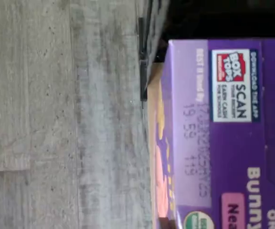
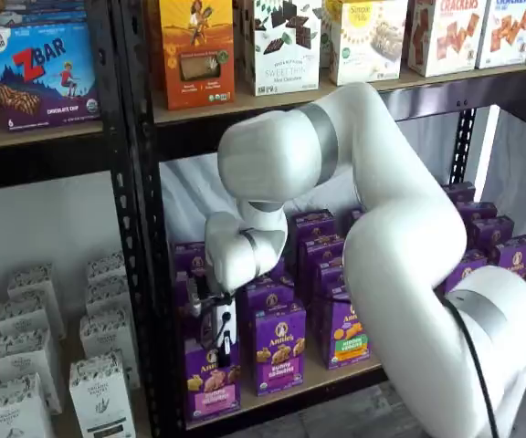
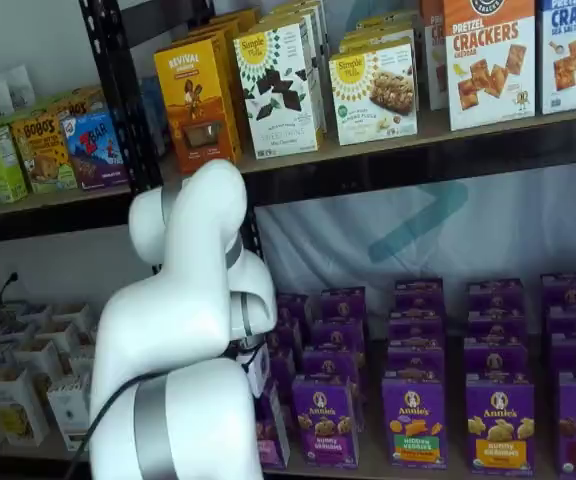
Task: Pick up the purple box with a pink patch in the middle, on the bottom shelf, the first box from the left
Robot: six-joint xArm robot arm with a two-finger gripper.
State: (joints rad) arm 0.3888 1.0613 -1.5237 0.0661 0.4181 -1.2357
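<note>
The jaws are closed on the purple box (image 2: 212, 378), gripping it from above at its top; in a shelf view the white gripper (image 2: 219, 330) stands upright over the carton with its fingers hidden against the box top, so the contact itself cannot be seen. The wrist view shows the box's top flap (image 1: 233, 119) close under the camera, with the Box Tops panel and date print on it, which fits a hold near the front edge. The box stands directly below the jaws at the front of the bottom shelf (image 2: 331, 379), at the end of its row beside the black upright (image 2: 144, 274). The step in hand looks like the lift: draw the box straight up a little, then out toward the front, keeping it level so it does not swing in the grip. Room is tight: the upright sits close on one side, a neighbour carton (image 2: 278, 347) just beside on the other, more boxes behind. The front is open, over grey floor (image 1: 56, 119).
</note>
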